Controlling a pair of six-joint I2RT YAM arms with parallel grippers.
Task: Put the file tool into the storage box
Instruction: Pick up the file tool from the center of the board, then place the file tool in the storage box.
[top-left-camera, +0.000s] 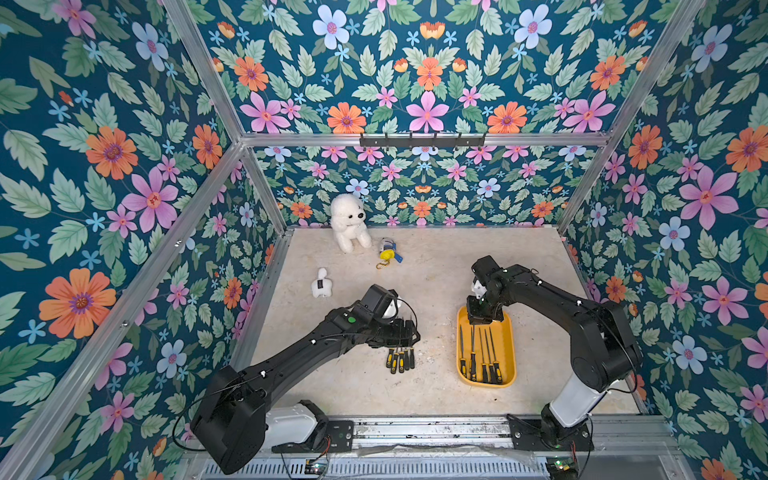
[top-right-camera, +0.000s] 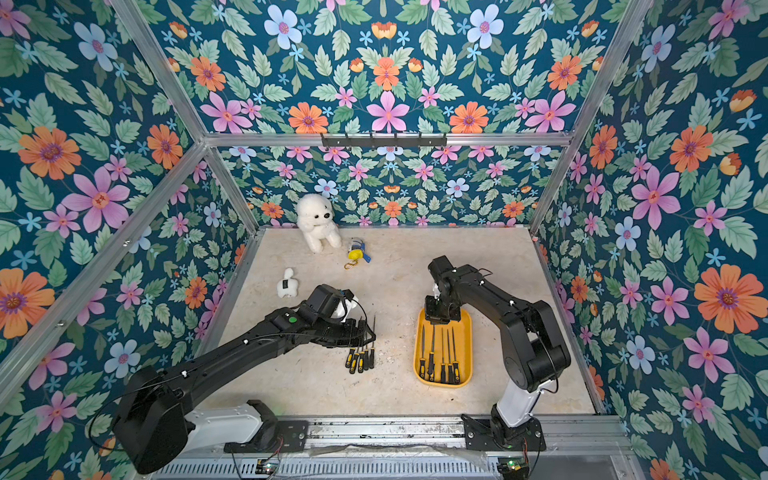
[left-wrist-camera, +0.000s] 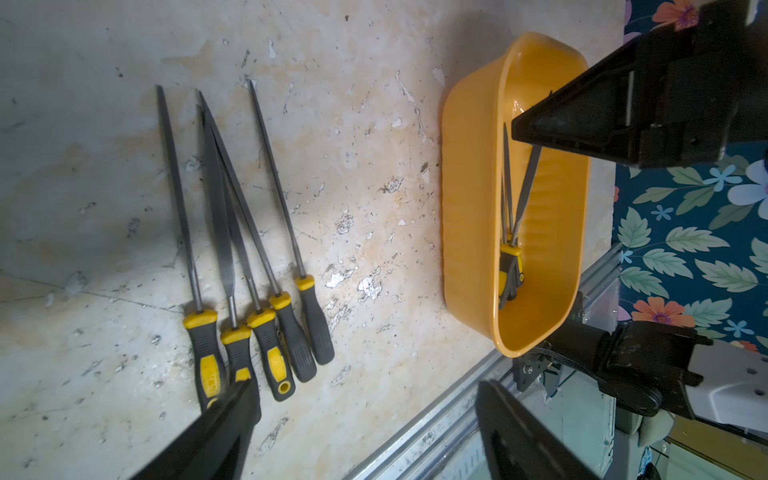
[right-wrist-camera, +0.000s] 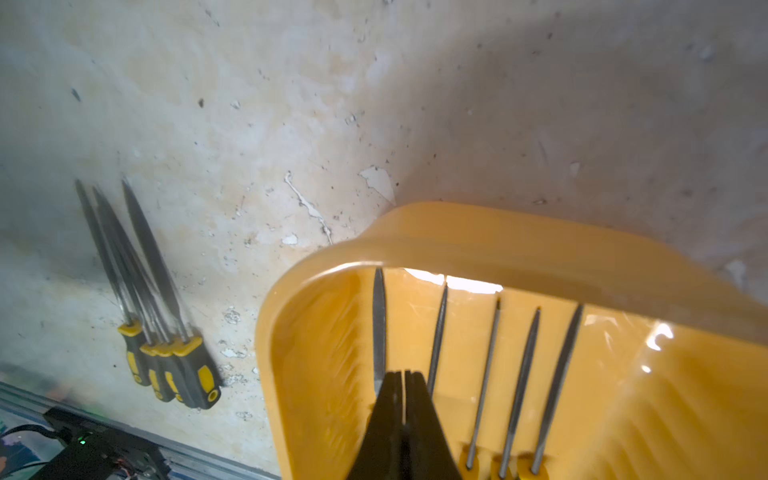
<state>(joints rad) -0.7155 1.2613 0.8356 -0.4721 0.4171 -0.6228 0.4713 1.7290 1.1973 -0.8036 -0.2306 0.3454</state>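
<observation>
Several file tools (top-left-camera: 401, 359) (top-right-camera: 360, 358) with black-and-yellow handles lie side by side on the table, also seen in the left wrist view (left-wrist-camera: 249, 291) and the right wrist view (right-wrist-camera: 166, 332). My left gripper (top-left-camera: 405, 332) (left-wrist-camera: 365, 390) hangs open over them and holds nothing; one finger (left-wrist-camera: 224, 428) covers the ends of two handles. The yellow-orange storage box (top-left-camera: 508, 345) (top-right-camera: 466, 345) (left-wrist-camera: 465, 199) (right-wrist-camera: 478, 241) stands to their right with several files (top-left-camera: 482, 357) (right-wrist-camera: 490, 374) in it. My right gripper (top-left-camera: 478, 318) (top-right-camera: 436, 318) (right-wrist-camera: 404, 374) is shut and empty above the box's far end.
A white plush dog (top-left-camera: 349, 222) sits at the back wall with a yellow-and-blue keychain toy (top-left-camera: 388, 249) beside it. A small white toy (top-left-camera: 321, 283) lies left of my left arm. A metal rail (top-left-camera: 415, 428) runs along the table's front edge.
</observation>
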